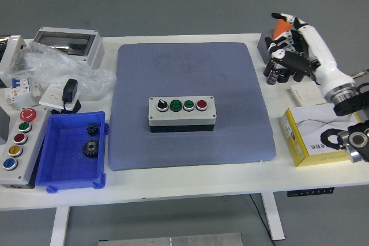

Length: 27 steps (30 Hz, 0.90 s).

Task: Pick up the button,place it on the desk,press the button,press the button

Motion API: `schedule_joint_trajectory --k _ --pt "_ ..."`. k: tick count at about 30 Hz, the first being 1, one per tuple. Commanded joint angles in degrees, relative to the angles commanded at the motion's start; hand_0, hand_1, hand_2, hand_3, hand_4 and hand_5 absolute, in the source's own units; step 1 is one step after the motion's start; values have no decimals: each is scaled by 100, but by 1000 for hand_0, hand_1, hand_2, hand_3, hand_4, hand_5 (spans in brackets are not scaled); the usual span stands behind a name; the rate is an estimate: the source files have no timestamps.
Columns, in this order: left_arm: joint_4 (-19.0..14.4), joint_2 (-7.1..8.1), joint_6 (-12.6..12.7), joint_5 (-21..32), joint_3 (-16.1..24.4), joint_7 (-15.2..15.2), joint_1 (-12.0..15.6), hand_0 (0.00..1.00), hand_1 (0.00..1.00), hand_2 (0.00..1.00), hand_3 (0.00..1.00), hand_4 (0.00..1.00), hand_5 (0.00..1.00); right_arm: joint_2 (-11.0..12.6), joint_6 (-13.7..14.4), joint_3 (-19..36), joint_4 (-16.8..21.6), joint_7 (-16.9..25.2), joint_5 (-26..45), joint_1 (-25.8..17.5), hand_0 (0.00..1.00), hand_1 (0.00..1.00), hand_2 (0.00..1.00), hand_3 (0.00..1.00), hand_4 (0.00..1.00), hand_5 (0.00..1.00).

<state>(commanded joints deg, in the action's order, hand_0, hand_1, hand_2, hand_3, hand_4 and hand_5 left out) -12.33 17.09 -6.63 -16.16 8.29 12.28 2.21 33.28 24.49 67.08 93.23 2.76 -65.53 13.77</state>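
Right robot hand (291, 38) is raised over the far right part of the tabletop (190, 180), with the white fingers (283, 15) spread loosely and holding nothing; it is well apart from the button box. Nearest to the front edge, at the left, a blue tray (55, 174) holds two small dark gears (90, 147), and just beside it on the left lies a grey control panel (20, 145) with coloured buttons. At the right, a yellow carton (311, 136) lies near the robot's arm. Farther in, the button box (182, 113) rests flat near the middle of the blue mat (190, 61) (it shows a black knob, two green buttons and one red button in a row). At the far left stands a grey enclosure (66, 41) beside a crumpled plastic bag (49, 67). At the far right, dark cylindrical parts (274, 72) stand under the robot hand.
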Motion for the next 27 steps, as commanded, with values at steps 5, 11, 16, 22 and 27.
schedule_joint_trajectory --k 5,11,16,22,27 --pt "-1 -8 29 16 29 23 36 654 690 635 640 750 387 -62 207 961 -397 873 817 -441 552 594 646 691 719 375" --pt "9 3 45 112 -27 52 82 655 691 640 643 751 388 -127 179 1767 -464 1579 1398 -548 646 663 716 691 860 562" --pt "7 19 31 89 0 51 67 659 692 649 646 749 393 -129 172 1929 -440 1643 1373 -593 705 689 737 709 889 608" --pt "10 -2 0 113 -33 74 83 661 695 659 649 747 396 -106 43 2112 -357 1625 1263 -793 711 694 742 713 901 625" --pt "10 43 -13 99 -19 92 46 664 700 675 652 747 399 -153 -71 2243 -370 1643 1272 -956 720 700 748 712 902 628"
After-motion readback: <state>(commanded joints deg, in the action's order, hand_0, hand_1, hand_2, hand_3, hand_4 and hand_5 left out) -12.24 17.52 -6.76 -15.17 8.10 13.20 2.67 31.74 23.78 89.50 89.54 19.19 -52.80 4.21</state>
